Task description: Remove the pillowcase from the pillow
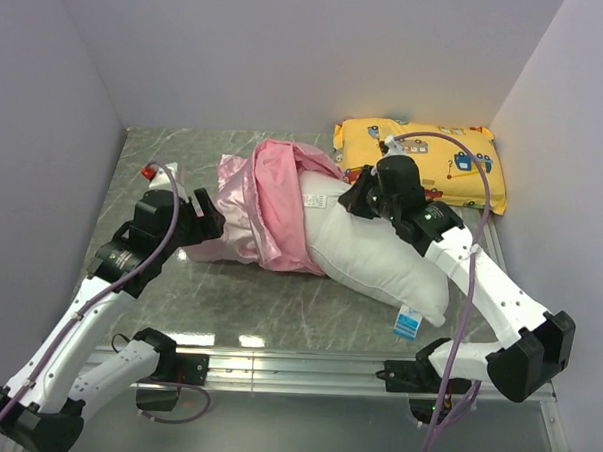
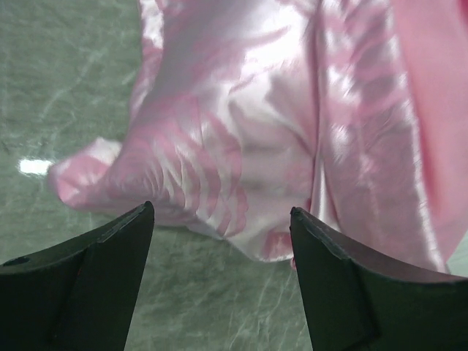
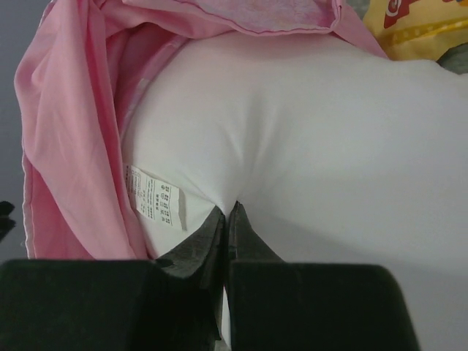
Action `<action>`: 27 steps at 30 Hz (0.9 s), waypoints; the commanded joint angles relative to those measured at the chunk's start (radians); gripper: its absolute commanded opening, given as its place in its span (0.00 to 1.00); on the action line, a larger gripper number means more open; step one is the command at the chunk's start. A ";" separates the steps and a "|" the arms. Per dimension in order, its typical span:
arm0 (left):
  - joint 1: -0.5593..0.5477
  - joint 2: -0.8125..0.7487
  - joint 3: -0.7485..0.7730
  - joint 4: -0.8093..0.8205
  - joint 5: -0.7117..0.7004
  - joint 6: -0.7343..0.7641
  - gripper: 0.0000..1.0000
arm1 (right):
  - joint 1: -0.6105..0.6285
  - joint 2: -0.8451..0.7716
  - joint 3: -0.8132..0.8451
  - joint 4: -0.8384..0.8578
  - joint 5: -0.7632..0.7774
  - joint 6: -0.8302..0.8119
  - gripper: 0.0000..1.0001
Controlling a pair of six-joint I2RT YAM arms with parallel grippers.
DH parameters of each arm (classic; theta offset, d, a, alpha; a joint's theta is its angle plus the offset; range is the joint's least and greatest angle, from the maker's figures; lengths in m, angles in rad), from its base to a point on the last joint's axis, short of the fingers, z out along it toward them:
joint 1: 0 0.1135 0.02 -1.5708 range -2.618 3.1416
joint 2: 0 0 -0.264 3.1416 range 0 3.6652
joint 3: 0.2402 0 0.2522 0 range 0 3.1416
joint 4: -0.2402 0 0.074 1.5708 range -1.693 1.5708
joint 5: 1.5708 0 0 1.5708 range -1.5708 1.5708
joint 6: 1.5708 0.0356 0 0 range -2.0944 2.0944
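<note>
The plump white pillow (image 1: 380,254) lies across the table's middle, its blue-and-white tag (image 1: 407,323) at the near right corner. The shiny pink pillowcase (image 1: 272,205) is bunched over the pillow's left end, most of the pillow bare. My right gripper (image 1: 361,201) is shut, pinching a fold of the white pillow (image 3: 307,139) beside a small care label (image 3: 155,197); the pink pillowcase (image 3: 66,124) hangs to the left. My left gripper (image 1: 214,220) is open at the pillowcase's left edge. In the left wrist view the gripper (image 2: 221,213) is empty, with the satin (image 2: 241,124) just ahead.
A yellow cartoon-vehicle-print pillow (image 1: 435,157) lies at the back right against the wall. Lilac walls enclose the grey marbled table (image 1: 228,303) at the left, back and right. A metal rail (image 1: 305,366) runs along the near edge.
</note>
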 commanded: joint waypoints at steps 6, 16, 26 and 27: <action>-0.004 -0.030 -0.178 0.215 0.160 -0.158 0.82 | -0.015 -0.038 0.118 0.106 -0.036 0.011 0.00; -0.002 0.053 -0.328 0.517 0.114 -0.354 0.76 | -0.017 -0.085 0.054 0.108 -0.036 -0.009 0.00; 0.100 0.081 -0.226 0.374 -0.230 -0.369 0.00 | -0.037 -0.175 0.011 0.089 -0.028 -0.029 0.00; 0.140 0.081 -0.219 0.362 -0.215 -0.366 0.00 | -0.061 -0.185 0.000 0.083 -0.034 -0.029 0.00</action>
